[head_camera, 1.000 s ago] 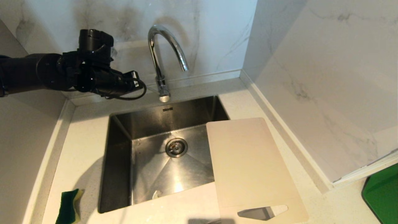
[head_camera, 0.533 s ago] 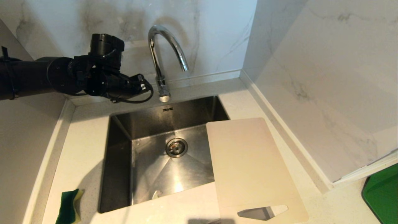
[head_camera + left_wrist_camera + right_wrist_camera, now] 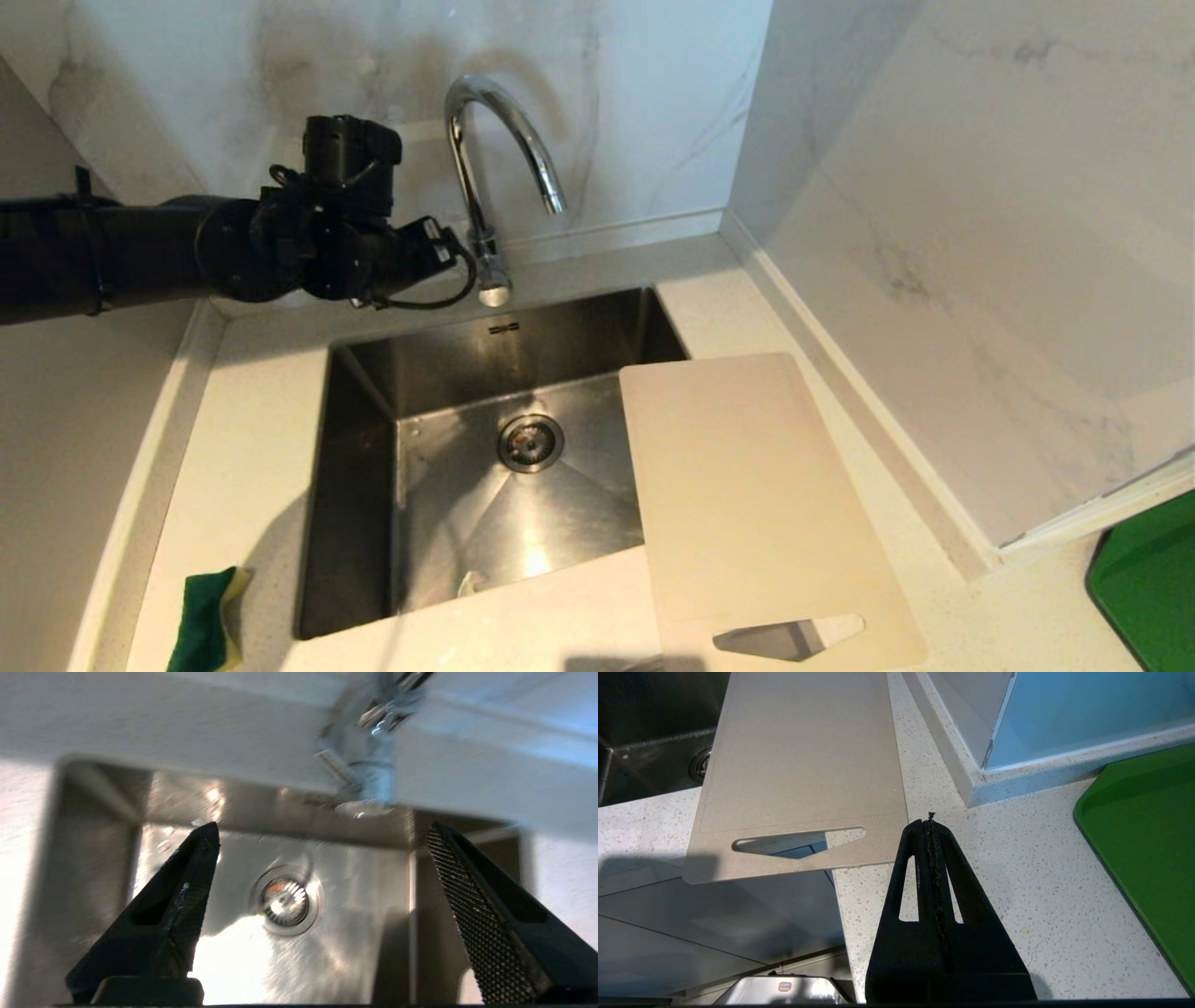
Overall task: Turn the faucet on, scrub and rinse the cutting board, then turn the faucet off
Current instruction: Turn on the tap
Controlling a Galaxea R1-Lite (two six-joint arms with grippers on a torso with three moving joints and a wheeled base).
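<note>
The chrome faucet (image 3: 478, 177) rises behind the sink, with its base (image 3: 373, 777) and thin side lever (image 3: 332, 764) blurred in the left wrist view. No water shows at the spout. My left gripper (image 3: 322, 828) is open wide just left of the faucet base, over the sink's back edge, with nothing between its fingers. The left arm (image 3: 280, 252) reaches in from the left. The cream cutting board (image 3: 747, 495) lies flat over the sink's right rim, handle slot toward me. Beside the board's slot end (image 3: 803, 760) my right gripper (image 3: 930, 821) is shut and empty, well above the counter.
The steel sink (image 3: 359, 439) has a round drain (image 3: 529, 441) in its floor. A green and yellow sponge (image 3: 205, 621) lies on the counter at the front left. A bright green flat object (image 3: 1148, 588) sits at the far right. Marble walls close in behind and to the right.
My left arm has moved right and slightly down, bringing its gripper close to the faucet's base. The board, the sponge and the right gripper have stayed put.
</note>
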